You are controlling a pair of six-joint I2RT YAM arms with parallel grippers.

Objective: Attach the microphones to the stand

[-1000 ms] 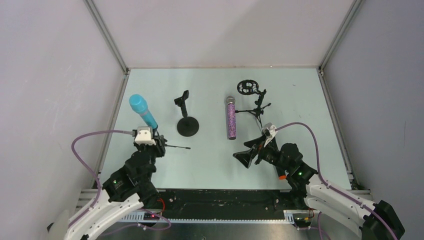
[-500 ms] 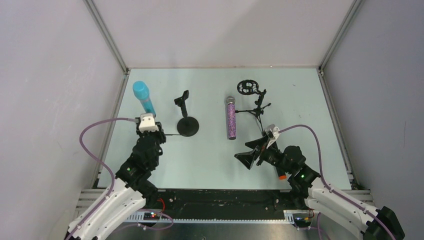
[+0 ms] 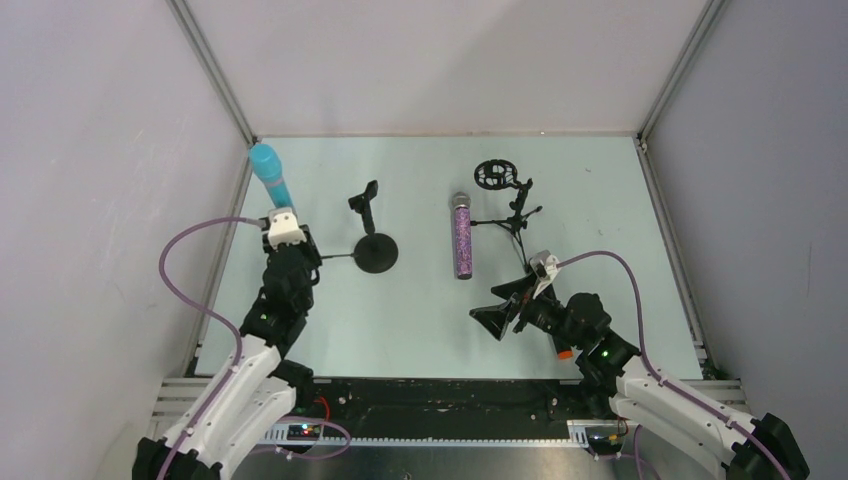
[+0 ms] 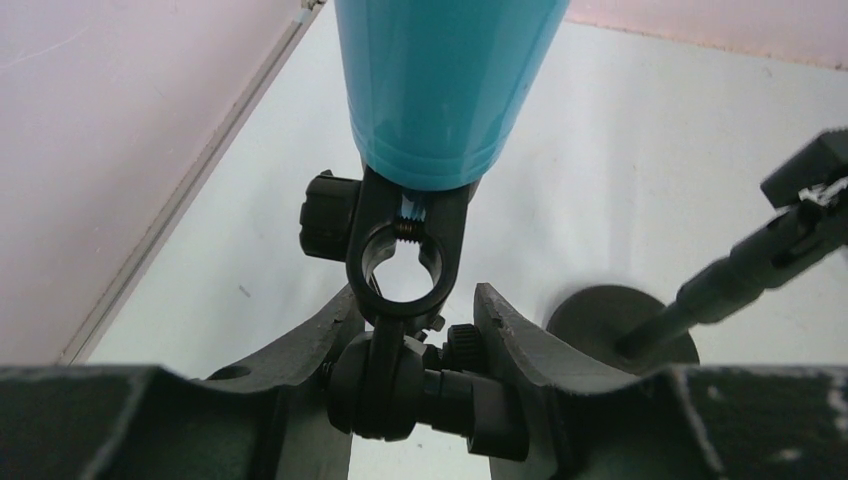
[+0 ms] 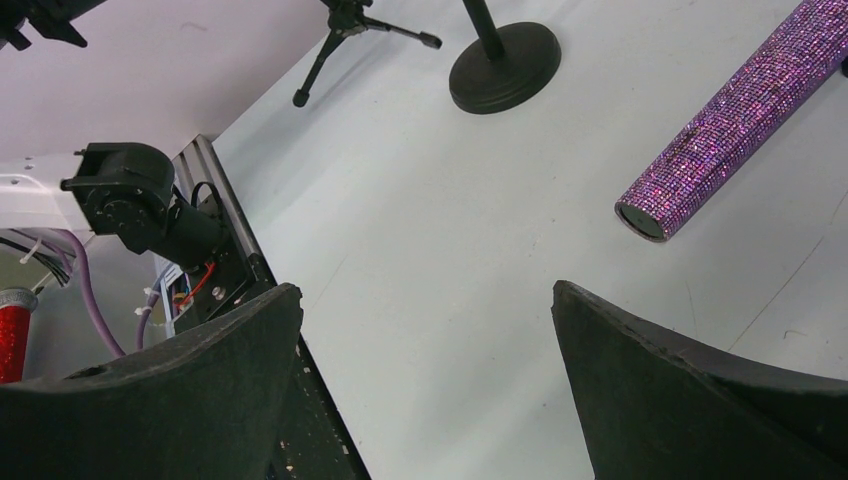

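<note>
From above, the left gripper point(image 3: 282, 218) near the left edge of the table point(image 3: 420, 160) holds the light blue microphone point(image 3: 268, 175) tilted toward the far left corner. The purple glitter microphone point(image 3: 461, 238) lies flat between the round-base stand point(image 3: 375, 253) and the tripod stand point(image 3: 512, 212), with the right gripper point(image 3: 502, 306) nearer the arms. The left wrist view shows the jaws clamped on the black clip point(image 4: 402, 262) carrying the light blue microphone, and the right wrist view shows that arm's jaws wide apart and empty.
</note>
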